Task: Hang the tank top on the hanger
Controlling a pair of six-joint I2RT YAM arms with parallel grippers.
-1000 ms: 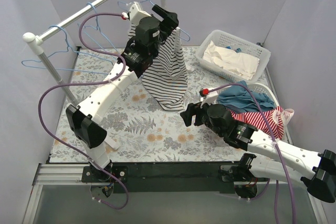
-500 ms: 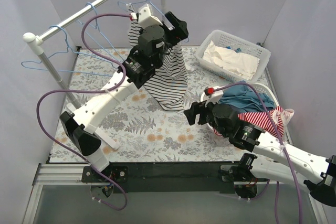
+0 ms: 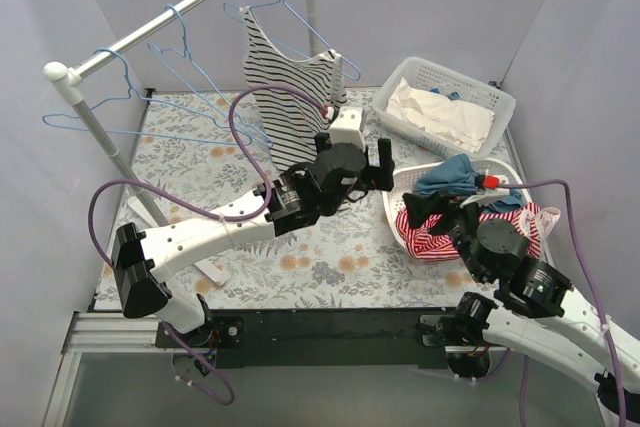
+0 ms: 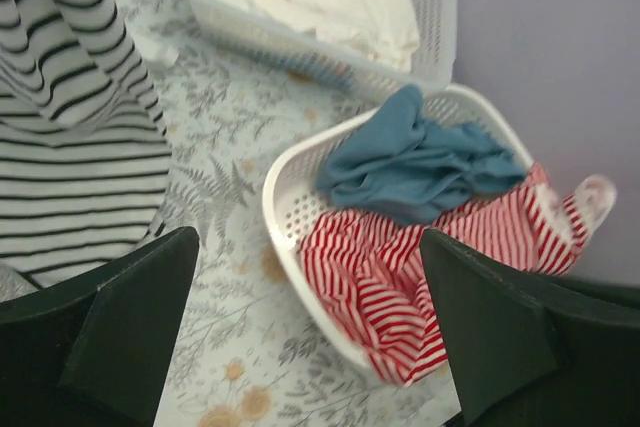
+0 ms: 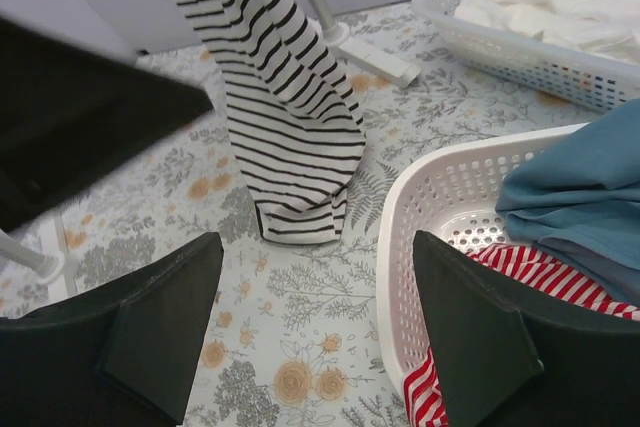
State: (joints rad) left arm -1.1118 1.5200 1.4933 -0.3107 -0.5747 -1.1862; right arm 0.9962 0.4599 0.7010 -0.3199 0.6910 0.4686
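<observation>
The tank top, white with thin black stripes, hangs on a light-blue wire hanger hooked over the rail; its hem reaches down to the floral mat. It also shows at the left of the left wrist view and at the top of the right wrist view. My left gripper is open and empty, high over the mat to the right of the top and apart from it. My right gripper is open and empty over the round basket's near rim.
A round white basket holds a teal-blue cloth and a red-and-white striped garment. A rectangular white basket with white cloth stands at the back right. Two bare blue hangers hang on the metal rail, on a post at left.
My left gripper has let go at the hanger and dropped down and right to mid-table. The top now hangs free on the rail. My right gripper has drawn back toward the round basket.
</observation>
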